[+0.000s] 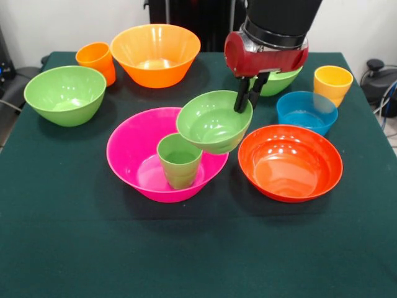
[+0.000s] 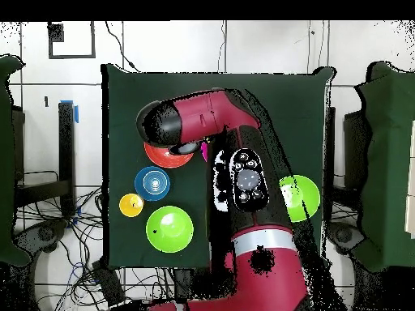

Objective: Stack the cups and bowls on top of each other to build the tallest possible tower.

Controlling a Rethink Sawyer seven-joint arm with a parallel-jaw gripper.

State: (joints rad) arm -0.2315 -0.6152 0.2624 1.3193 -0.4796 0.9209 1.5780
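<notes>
At the centre of the front view, lowest among the items, a large glossy pink plastic bowl (image 1: 133, 158) is seen on the dark green tablecloth (image 1: 74, 248), with a small green tapered plastic cup (image 1: 180, 160) standing upright inside it. To the right of it, at about the same depth, a wide red-orange plastic bowl (image 1: 290, 162) is placed, apart from the pink bowl.

Just above the green cup, a smaller green plastic bowl (image 1: 211, 123) is held tilted, its lower wall overlapping the pink bowl's far rim and sitting just beside the cup's rim. The upper right rim of this bowl is pinched by the black fingers (image 1: 242, 99) of the gripper (image 1: 248, 99): one finger is seen outside the wall, the pair closed tightly on the rim, so the bowl hangs to the lower left of the fingers.

Further up, a translucent blue plastic bowl (image 1: 307, 112) is found at the right and a light green plastic bowl (image 1: 65, 94) at the left. At the upper part of the frame, a yellow-orange plastic cup (image 1: 333, 84), a second light green bowl (image 1: 279, 81) partly hidden behind the red gripper housing, a large orange plastic bowl (image 1: 155, 54) and an orange plastic cup (image 1: 97, 61) are lined up.

In the overhead view most of the middle of the table is covered by the arm (image 2: 243, 182).
</notes>
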